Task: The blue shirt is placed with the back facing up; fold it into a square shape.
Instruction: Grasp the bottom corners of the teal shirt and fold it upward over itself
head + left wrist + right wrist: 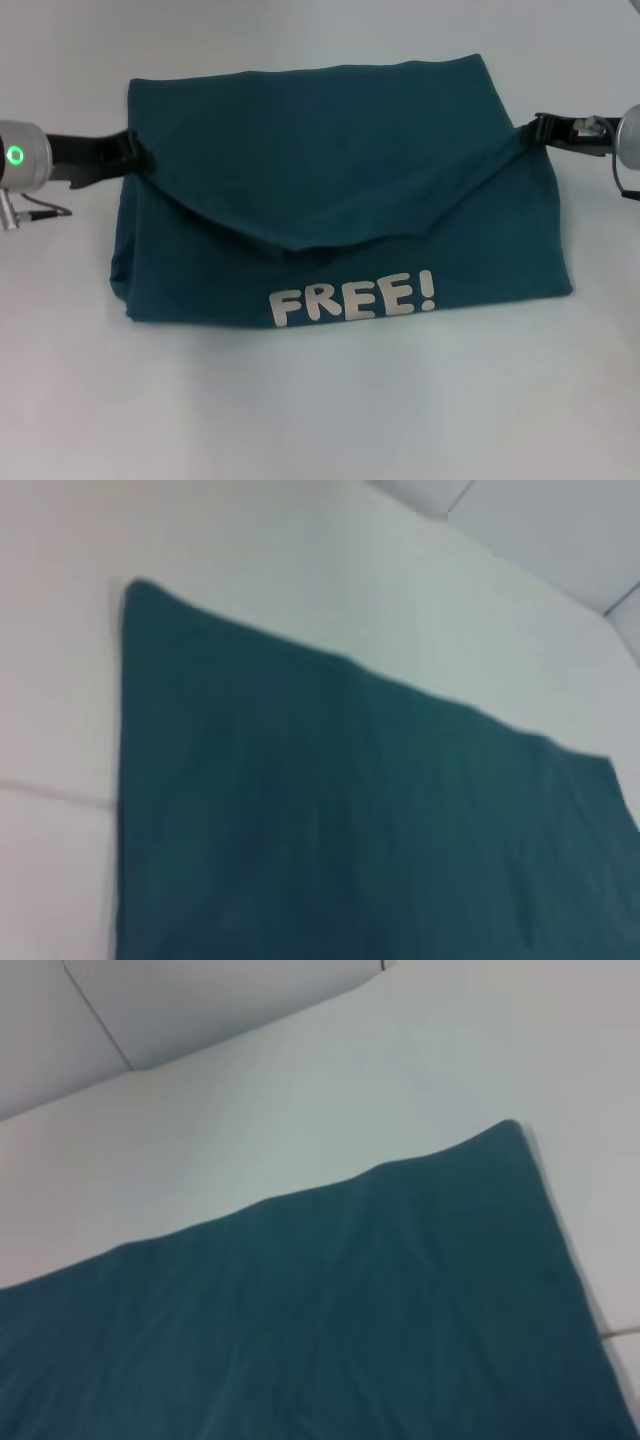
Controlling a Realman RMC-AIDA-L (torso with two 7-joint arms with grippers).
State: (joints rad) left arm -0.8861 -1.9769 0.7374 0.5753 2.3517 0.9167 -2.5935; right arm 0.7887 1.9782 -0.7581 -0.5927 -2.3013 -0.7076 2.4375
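Note:
The blue shirt [330, 170] lies across the middle of the white table, partly folded, with white "FREE!" lettering [352, 298] showing on its near part. An upper layer hangs over it and sags to a low point near the centre [300, 245]. My left gripper [137, 157] pinches that layer at the shirt's left edge. My right gripper [535, 130] pinches it at the right edge. Both wrist views show only the teal fabric [350, 820] [350, 1310] and the table, not the fingers.
The white table [320, 420] spreads all around the shirt, with bare surface near the front edge. A seam line in the tabletop [50, 792] runs beside the shirt in the left wrist view.

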